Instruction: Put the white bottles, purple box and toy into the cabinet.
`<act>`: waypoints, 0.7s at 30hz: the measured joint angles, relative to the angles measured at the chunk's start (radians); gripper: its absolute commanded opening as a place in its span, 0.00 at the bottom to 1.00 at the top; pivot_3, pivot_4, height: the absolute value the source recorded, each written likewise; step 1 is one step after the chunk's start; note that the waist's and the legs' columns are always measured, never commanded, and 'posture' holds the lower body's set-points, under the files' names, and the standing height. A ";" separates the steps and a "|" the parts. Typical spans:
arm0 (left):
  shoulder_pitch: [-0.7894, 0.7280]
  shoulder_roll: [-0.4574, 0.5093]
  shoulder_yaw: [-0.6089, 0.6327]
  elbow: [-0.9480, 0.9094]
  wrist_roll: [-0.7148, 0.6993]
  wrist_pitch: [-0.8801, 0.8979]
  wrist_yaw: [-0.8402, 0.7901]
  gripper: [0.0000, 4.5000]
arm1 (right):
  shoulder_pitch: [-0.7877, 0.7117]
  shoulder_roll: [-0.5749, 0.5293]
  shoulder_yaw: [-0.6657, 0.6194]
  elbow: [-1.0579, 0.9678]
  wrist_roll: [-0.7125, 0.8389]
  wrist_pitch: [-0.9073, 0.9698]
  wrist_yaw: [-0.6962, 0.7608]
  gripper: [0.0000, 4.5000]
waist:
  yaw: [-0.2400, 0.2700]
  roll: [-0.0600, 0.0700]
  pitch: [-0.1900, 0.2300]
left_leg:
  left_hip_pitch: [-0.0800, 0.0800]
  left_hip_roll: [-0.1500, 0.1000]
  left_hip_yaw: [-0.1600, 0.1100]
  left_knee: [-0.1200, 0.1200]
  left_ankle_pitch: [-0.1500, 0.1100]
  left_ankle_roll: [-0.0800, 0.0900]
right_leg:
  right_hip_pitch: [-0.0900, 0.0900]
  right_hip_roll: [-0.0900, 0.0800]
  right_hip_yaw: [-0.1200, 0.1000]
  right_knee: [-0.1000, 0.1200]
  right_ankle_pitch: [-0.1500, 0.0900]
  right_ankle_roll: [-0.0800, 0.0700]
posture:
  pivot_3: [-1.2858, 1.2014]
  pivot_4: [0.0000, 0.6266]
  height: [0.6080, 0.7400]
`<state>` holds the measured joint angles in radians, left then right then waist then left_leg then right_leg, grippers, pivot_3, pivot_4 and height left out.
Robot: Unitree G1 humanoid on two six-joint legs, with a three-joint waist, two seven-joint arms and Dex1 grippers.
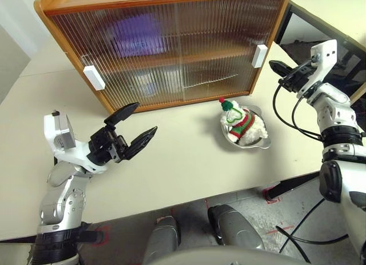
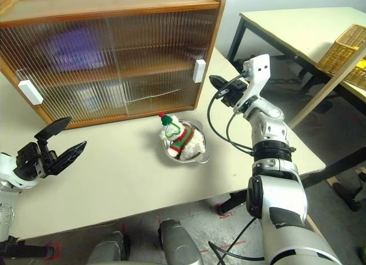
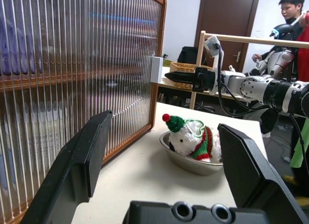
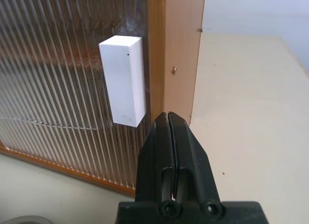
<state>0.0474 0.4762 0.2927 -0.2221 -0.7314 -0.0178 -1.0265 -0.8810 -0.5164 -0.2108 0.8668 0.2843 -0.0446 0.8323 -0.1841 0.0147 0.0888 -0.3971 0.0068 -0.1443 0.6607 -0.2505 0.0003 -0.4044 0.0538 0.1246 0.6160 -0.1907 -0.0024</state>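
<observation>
The table (image 1: 189, 162) carries the cabinet (image 1: 166, 42). Just before the cabinet's right front corner stands a steel bowl (image 1: 260, 144) holding the toy (image 1: 241, 123).

One cabinet (image 1: 166, 48), two sliding doors, two white handles; one toy (image 1: 240, 123); one steel bowl (image 1: 260, 144); one purple box (image 1: 137, 33).

bright, even light | soft shadows | cabinet (image 1: 171, 48) contents blurred by ribbing

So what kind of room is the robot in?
Probably a robot lab or workshop, not a home. Plain work tables stand on a bare concrete floor, a person stands near a second robot, and the cabinet sits on a tabletop.
</observation>
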 measured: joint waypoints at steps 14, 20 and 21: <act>0.003 -0.016 -0.004 -0.001 0.016 0.000 0.021 1.00 | -0.055 0.057 0.010 0.022 -0.029 -0.033 -0.012 0.01 | 0.002 0.000 0.000 | 0.000 0.000 0.000 0.001 0.001 0.002 | 0.000 0.000 0.000 0.000 0.003 -0.001 | 0.44 0.13 1.00; 0.006 -0.020 -0.010 -0.001 0.026 0.000 0.031 1.00 | -0.060 0.084 0.019 0.007 -0.027 -0.023 -0.003 0.01 | 0.001 0.000 0.000 | 0.000 0.000 0.000 0.001 0.001 0.002 | -0.001 0.000 0.000 0.000 0.003 -0.001 | 0.44 0.14 1.00; 0.009 -0.020 -0.017 -0.001 0.028 0.000 0.031 1.00 | -0.061 0.092 0.020 0.006 -0.027 -0.020 -0.001 0.01 | 0.001 0.000 0.000 | 0.000 0.000 0.000 0.001 0.001 0.002 | -0.001 0.000 0.000 0.000 0.003 -0.001 | 0.44 0.14 1.00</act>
<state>0.0560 0.4562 0.2762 -0.2230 -0.7036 -0.0179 -0.9956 -0.9417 -0.4242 -0.1905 0.8724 0.2575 -0.0642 0.8311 -0.1830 0.0148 0.0887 -0.3971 0.0071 -0.1440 0.6615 -0.2494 0.0022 -0.4049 0.0539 0.1244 0.6161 -0.1880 -0.0032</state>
